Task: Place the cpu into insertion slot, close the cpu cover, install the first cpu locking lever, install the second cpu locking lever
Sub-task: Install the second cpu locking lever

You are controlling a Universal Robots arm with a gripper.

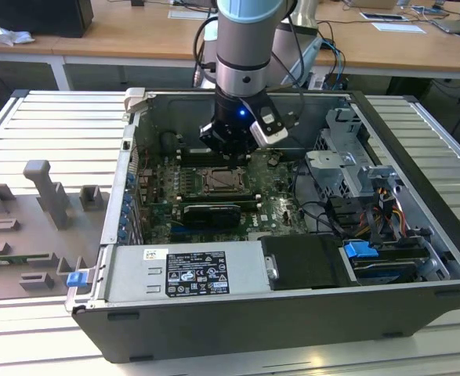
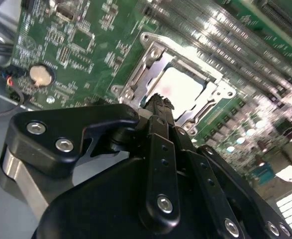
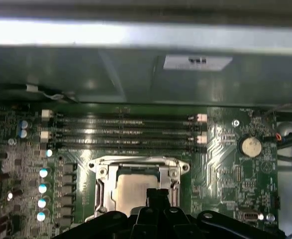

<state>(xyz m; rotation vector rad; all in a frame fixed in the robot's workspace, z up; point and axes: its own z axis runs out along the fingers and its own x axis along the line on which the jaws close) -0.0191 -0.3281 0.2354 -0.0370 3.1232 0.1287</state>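
Here the arm reaches down into an open computer case [image 1: 418,235] lying on a slatted tabletop [image 1: 49,117], and the jaws of the gripper [image 1: 231,145] hang just above the far edge of the socket on the green motherboard [image 1: 273,207]. In both wrist views the black fingertips [image 2: 158,103] look pressed together with nothing pinched between them, their tips poised over the near rim of the socket.

The cpu [image 3: 133,188], pale silver-grey, already lies flat inside the insertion slot [image 3: 100,191]. The cpu cover [image 3: 138,163], a thin silver frame, sits down around it, so the chip's top shows through the central cut-out; in the second wrist view the same cpu [image 2: 183,84] gleams inside the cover [image 2: 146,62].

Just beyond the socket run 4 long memory slots [image 3: 123,132], side by side. A round coin battery [image 3: 250,146] sits on the board well apart from the socket. On the exterior view's left, grey plastic fixtures [image 1: 45,192] stand on the tabletop beside the case.
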